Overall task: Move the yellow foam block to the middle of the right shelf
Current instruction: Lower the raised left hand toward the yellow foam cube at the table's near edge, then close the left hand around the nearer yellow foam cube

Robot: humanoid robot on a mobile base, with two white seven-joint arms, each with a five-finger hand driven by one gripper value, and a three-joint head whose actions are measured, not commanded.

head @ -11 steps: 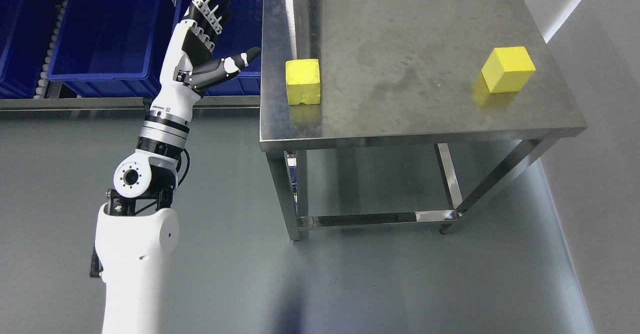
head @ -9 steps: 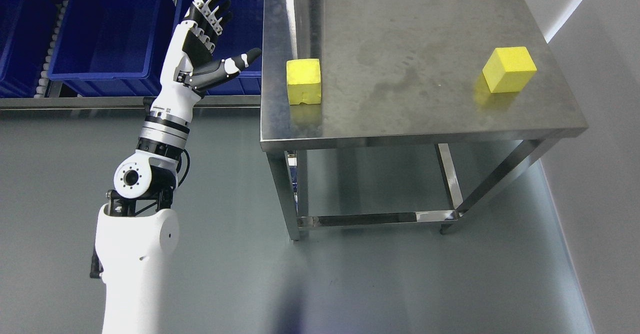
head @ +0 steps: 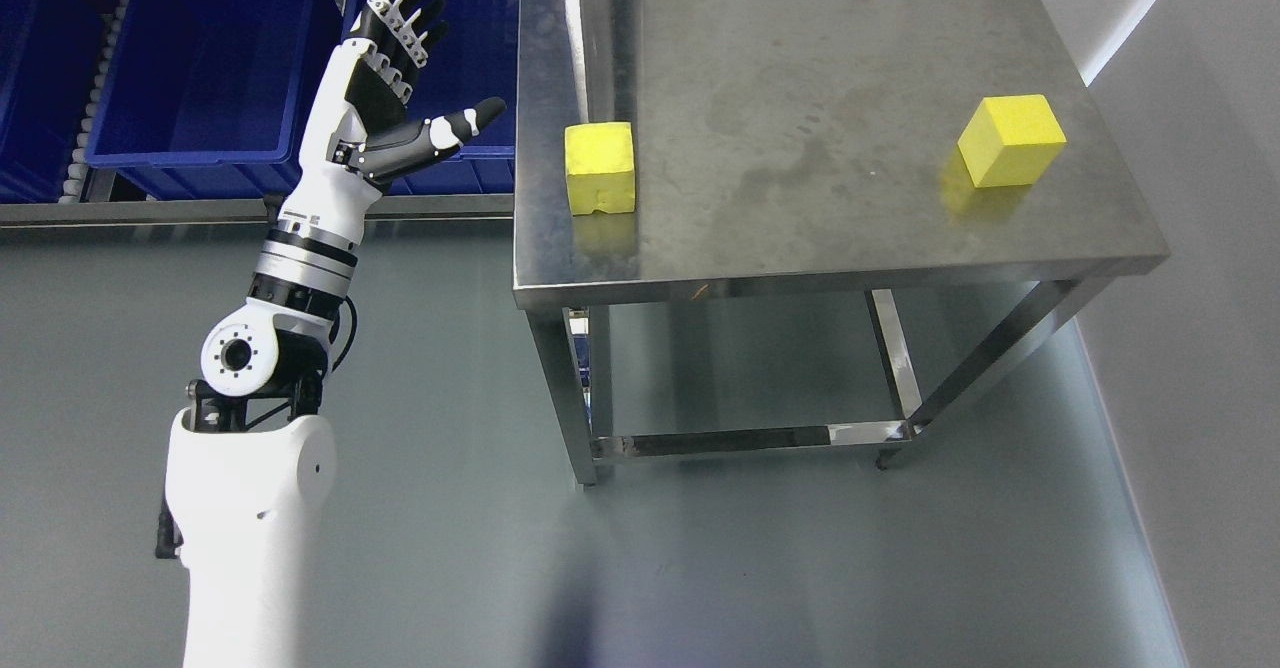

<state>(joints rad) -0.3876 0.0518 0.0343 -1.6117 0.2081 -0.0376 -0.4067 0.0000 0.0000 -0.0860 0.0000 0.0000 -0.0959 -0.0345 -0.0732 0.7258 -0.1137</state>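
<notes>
**Left hand raised and empty beside the steel table**

The left arm comes up from the lower left corner, its white upper segment rising to a round elbow joint, then the forearm angles up and to the right. The left hand (head: 392, 83) stands above the wrist with the palm turned toward the table. Its four fingers (head: 400, 8) point upward, straight and slightly fanned, while the thumb (head: 455, 128) sticks out sideways to the right — the hand is spread wide and holds nothing. The thumb tip ends just short of the table's left edge, not touching it.

Behind the hand, blue bins (head: 200, 78) sit on a low metal rack (head: 250, 210) along the left side of the view.

The steel table (head: 800, 238) fills the upper right. Two yellow foam blocks rest on its top. The near yellow foam block (head: 600, 168) sits close to the table's left edge, just beside a raised metal strip that runs back along that side; a small notch shows in its lower front face. It lies a little to the right of the thumb, apart from it. The second yellow block (head: 1010, 140) sits well apart from the first, near the right edge of the table, turned at an angle.

The right arm does not show. Grey floor lies under the table — its legs and lower crossbar are visible.
</notes>
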